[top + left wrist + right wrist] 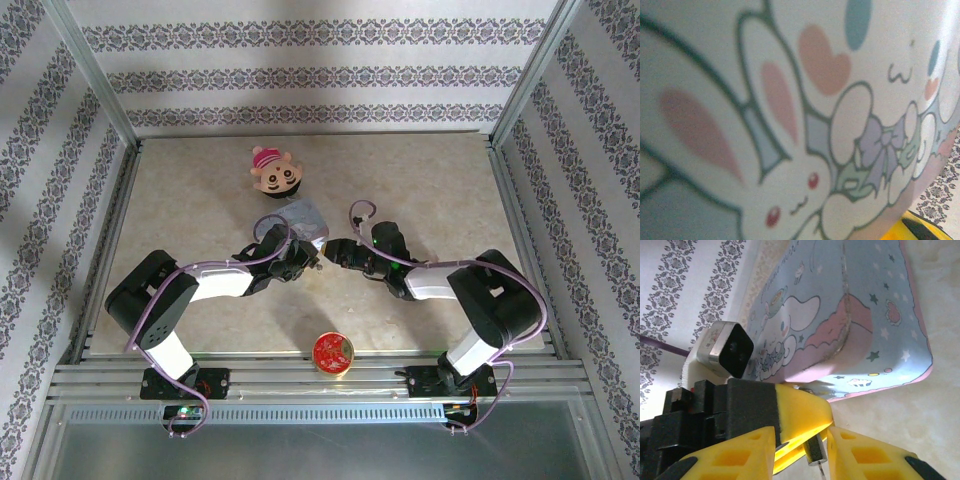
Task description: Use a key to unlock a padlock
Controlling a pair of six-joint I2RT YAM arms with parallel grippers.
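Your left claw (pixel 316 259) and right claw (pixel 333 249) meet by the tin (pixel 305 218) — looks like the left's gripping something, so I'd guess the unlocking's not done yet.

The tin (pixel 860 315) is made of smooth, shiny painted metal. The tabletop (pixel 430 180) is seen as matt and speckled, like stone. The fingers (pixel 740 455) of the right gripper (pixel 802 440) are made of smooth yellow plastic. Dull silver metal rails (pixel 300 375) are seen at its near edge.
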